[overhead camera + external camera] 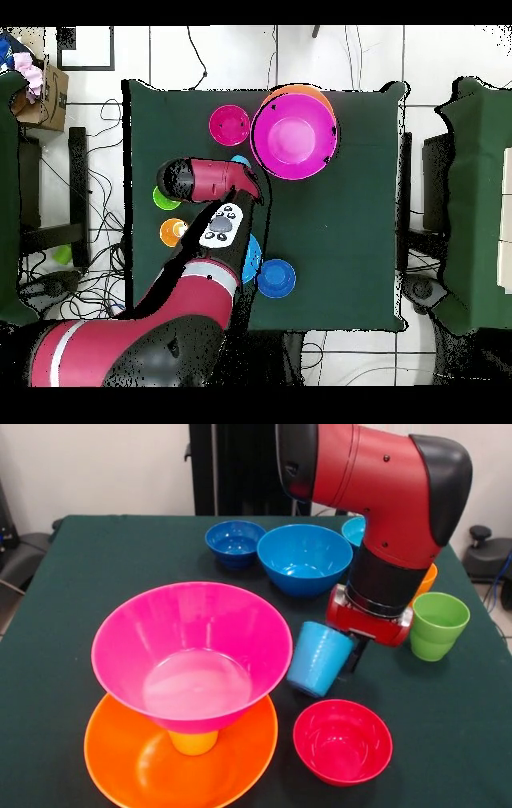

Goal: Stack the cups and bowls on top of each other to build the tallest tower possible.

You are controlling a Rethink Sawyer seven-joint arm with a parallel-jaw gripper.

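The tower stands at the front left: a large pink bowl (190, 652) sits on a yellow cup (193, 742), which stands in a large orange bowl (180, 760). My gripper (347, 654) is shut on the rim of a light-blue cup (319, 658) and holds it tilted just above the table, right of the pink bowl. The small red bowl (342, 741) lies below the cup. In the overhead view the cup (240, 160) peeks out beside the pink bowl (293, 135), and the wrist hides the fingers.
A small dark blue bowl (235, 542) and a medium blue bowl (304, 558) stand at the back. A cyan bowl (354, 528) and an orange cup (428, 578) are partly hidden behind the arm. A green cup (438, 626) stands at the right.
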